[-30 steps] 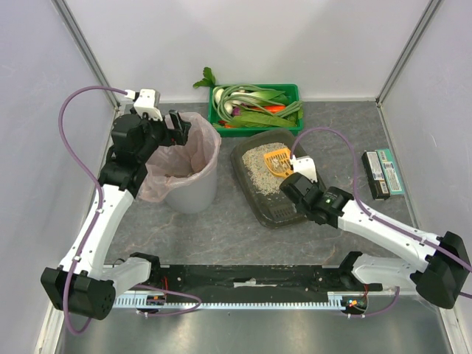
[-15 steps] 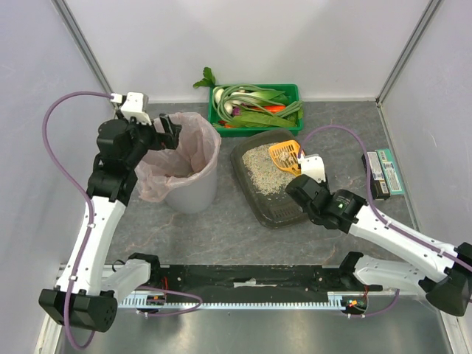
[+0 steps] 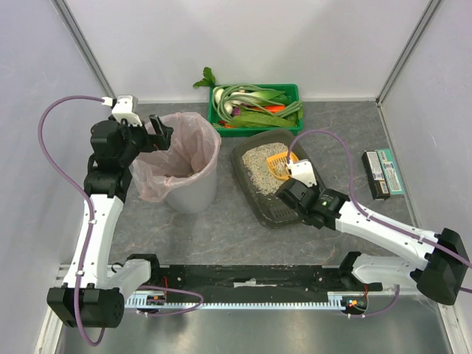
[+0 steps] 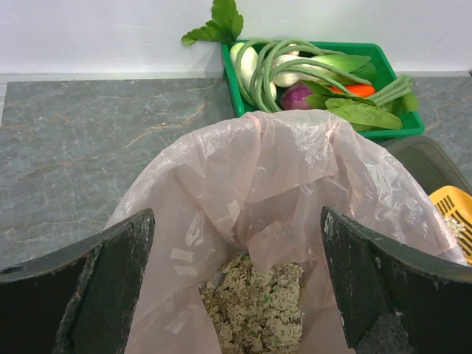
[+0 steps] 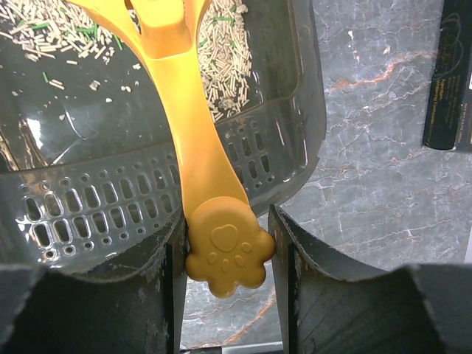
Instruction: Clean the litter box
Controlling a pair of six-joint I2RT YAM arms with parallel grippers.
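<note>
The litter box is set on the grey counter, right of the round bin and just in front of the green crate of vegetables. Pale litter is heaped in its far half; the near, perforated end is bare. The right fingers are clamped on the paw-shaped end of the orange scoop, whose head is seen over the litter. The left fingers are spread wide, nothing held, above the bin's pink liner, where litter is seen.
</note>
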